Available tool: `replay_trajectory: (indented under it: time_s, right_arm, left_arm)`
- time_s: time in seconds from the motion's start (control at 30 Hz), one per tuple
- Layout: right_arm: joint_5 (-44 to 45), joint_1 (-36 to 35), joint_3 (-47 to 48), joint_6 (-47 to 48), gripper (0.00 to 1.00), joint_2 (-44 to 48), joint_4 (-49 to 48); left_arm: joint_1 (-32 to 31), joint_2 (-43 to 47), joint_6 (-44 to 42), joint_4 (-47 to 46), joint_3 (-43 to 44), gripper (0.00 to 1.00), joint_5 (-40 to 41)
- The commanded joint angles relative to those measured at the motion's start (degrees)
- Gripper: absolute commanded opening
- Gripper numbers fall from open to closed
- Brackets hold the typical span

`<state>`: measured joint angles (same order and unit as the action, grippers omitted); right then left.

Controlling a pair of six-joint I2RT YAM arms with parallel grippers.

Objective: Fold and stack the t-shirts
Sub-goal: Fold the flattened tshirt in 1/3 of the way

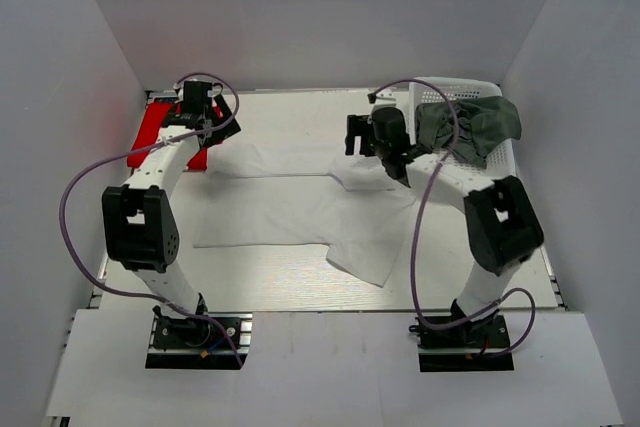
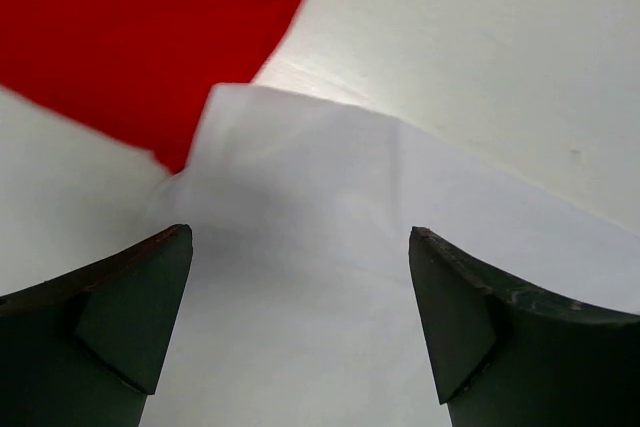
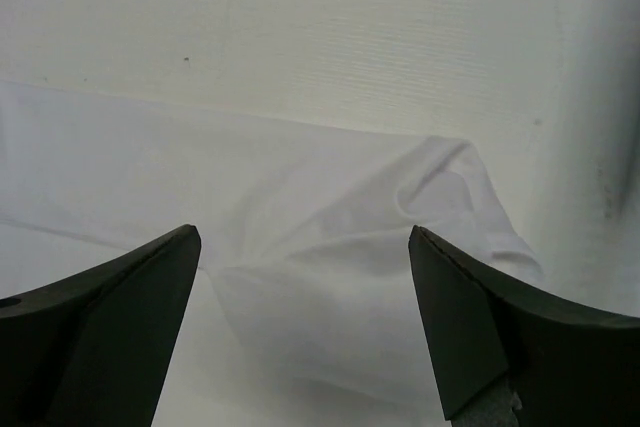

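Observation:
The white t-shirt [image 1: 300, 209] lies spread across the middle of the table. The bright red t-shirt [image 1: 153, 129] lies folded at the far left, partly under the left arm. The dark grey-green t-shirt [image 1: 470, 127] hangs out of the basket at the far right. My left gripper [image 1: 205, 119] is open above the white shirt's far left corner [image 2: 300, 247], with the red shirt [image 2: 140, 37] just beyond. My right gripper [image 1: 362, 135] is open above the white shirt's far right part [image 3: 330, 247], which is wrinkled.
A white plastic lattice basket [image 1: 450, 89] stands at the far right corner and holds the grey-green shirt. White walls close in the table on the left, back and right. Purple cables loop from both arms.

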<state>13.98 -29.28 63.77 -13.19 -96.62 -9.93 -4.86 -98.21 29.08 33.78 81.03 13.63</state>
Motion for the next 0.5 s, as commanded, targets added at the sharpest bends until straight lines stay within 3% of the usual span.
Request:
replay_trajectory:
  time_s: [0.0, 0.2, 0.47]
  right_arm:
    - [-4.2, 0.2, 7.0, -2.4, 0.9, -7.8, 1.2]
    - [-5.5, 0.6, 17.7, -6.8, 0.9, -20.1, 3.2]
    - [-4.5, 6.0, 16.5, -14.0, 0.9, -24.8, 5.8]
  left_arm:
    - [-0.3, -3.0, -1.4, -6.6, 3.4, 0.99, -11.0]
    - [-0.3, -11.2, -1.4, -7.9, 4.6, 0.99, -13.1]
    - [0.8, -15.9, -0.3, -6.5, 2.4, 0.99, -8.4]
